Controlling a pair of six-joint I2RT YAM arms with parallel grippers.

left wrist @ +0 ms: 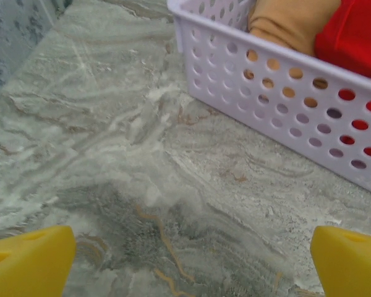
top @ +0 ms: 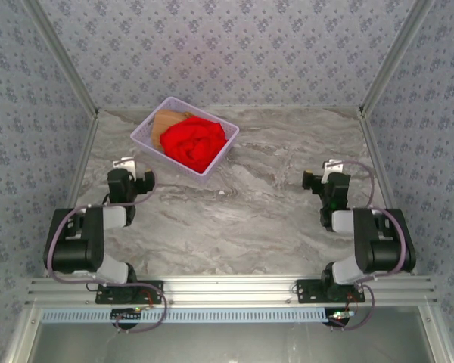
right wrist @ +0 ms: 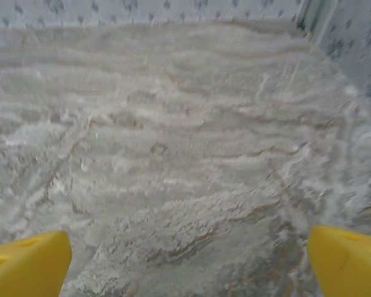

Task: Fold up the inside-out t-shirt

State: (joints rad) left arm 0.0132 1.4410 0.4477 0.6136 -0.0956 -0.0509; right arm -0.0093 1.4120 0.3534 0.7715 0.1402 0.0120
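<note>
We see the red t-shirt (top: pixel 194 143) bunched in the lilac basket (top: pixel 166 162) at the far left of the desk (top: pixel 272 204), beside a tan garment (top: pixel 166 121); our left pincer (left wrist: pixel 191 263) and right pincer (right wrist: pixel 188 263) both gape wide, holding nothing

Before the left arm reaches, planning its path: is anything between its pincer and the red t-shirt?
Yes: the perforated basket wall stands between the left pincer and the t-shirt, which lies inside beside a tan garment.
</note>
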